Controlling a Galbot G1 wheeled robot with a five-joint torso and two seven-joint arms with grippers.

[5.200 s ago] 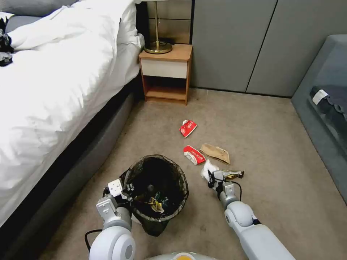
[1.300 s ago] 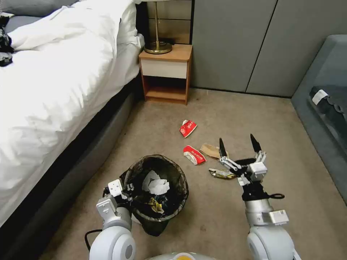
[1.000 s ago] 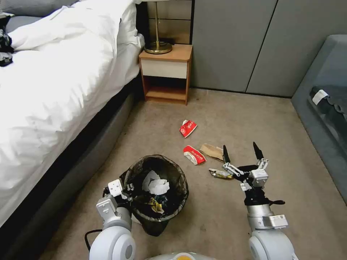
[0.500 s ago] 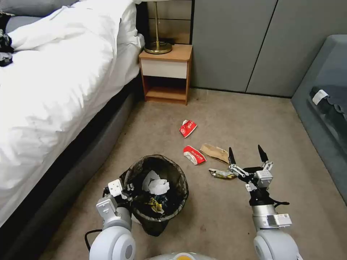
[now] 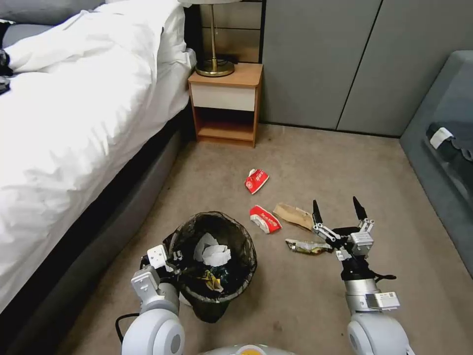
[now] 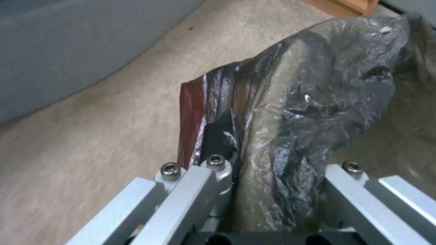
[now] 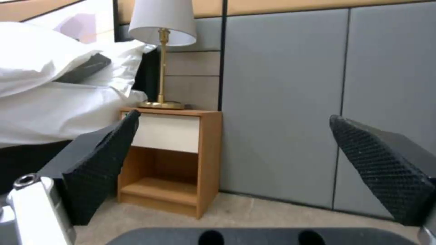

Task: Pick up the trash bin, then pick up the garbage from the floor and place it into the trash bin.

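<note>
The trash bin point(image 5: 213, 261), lined with a dark crinkled bag point(image 6: 309, 102), stands in front of me with white paper scraps inside. My left gripper point(image 5: 172, 257) is part open at its near-left rim. Garbage lies on the carpet: one red-and-white packet point(image 5: 256, 180), a second one point(image 5: 265, 219), a brown paper bag point(image 5: 294, 216) and a shiny crumpled wrapper point(image 5: 308, 246). My right gripper point(image 5: 336, 209) is held above the floor just right of the wrapper, fingers pointing up and spread wide, open with nothing in it. Its black fingers point(image 7: 100, 163) frame the far wall.
A bed with white bedding point(image 5: 69, 128) runs along the left. A wooden nightstand point(image 5: 225, 106) with a brass lamp point(image 7: 162, 61) stands at the back against grey wall panels. A grey sofa point(image 5: 443, 148) lines the right. Open carpet lies around the litter.
The white paper that my right gripper held at the floor now lies in the bin. The right gripper has opened and moved up. The camera has shifted slightly.
</note>
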